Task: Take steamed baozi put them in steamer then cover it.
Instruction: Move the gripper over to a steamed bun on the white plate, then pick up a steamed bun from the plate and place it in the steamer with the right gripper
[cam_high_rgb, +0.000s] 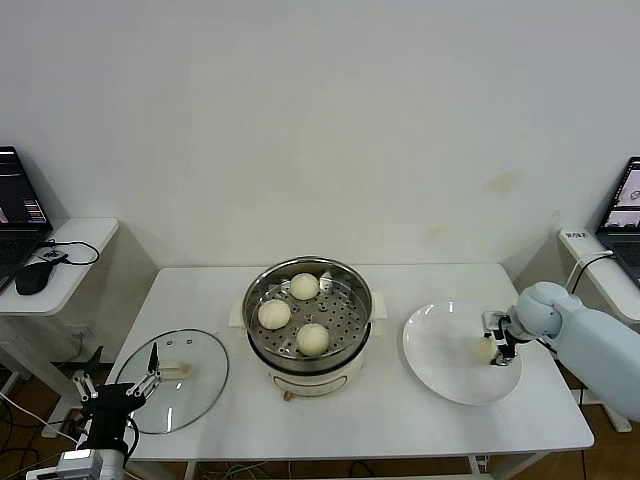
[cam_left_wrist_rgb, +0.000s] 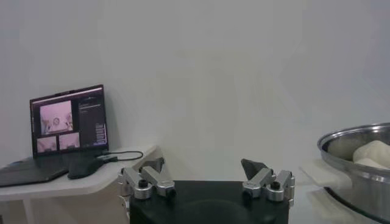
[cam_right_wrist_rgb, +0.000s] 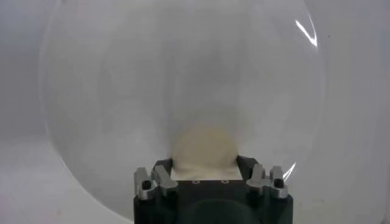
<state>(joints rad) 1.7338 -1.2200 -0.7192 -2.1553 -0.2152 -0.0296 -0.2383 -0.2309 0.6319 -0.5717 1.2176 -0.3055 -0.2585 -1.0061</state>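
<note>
The steamer (cam_high_rgb: 366, 300) stands mid-table with three baozi on its tray: one at the back (cam_high_rgb: 304, 286), one at the left (cam_high_rgb: 274, 313), one at the front (cam_high_rgb: 313, 339). A fourth baozi (cam_high_rgb: 486, 350) lies on the white plate (cam_high_rgb: 440, 350) to its right. My right gripper (cam_high_rgb: 497, 350) is down on the plate, its fingers against both sides of that baozi (cam_right_wrist_rgb: 204, 149). The glass cover (cam_high_rgb: 190, 400) lies flat at the table's left front. My left gripper (cam_high_rgb: 150, 368) is open and empty, parked beside the cover.
A side table on the left holds a laptop (cam_high_rgb: 20, 215) and a mouse (cam_high_rgb: 32, 278). Another laptop (cam_high_rgb: 625, 205) stands at the right edge. The left wrist view shows the steamer's wall (cam_left_wrist_rgb: 353, 158) off to one side.
</note>
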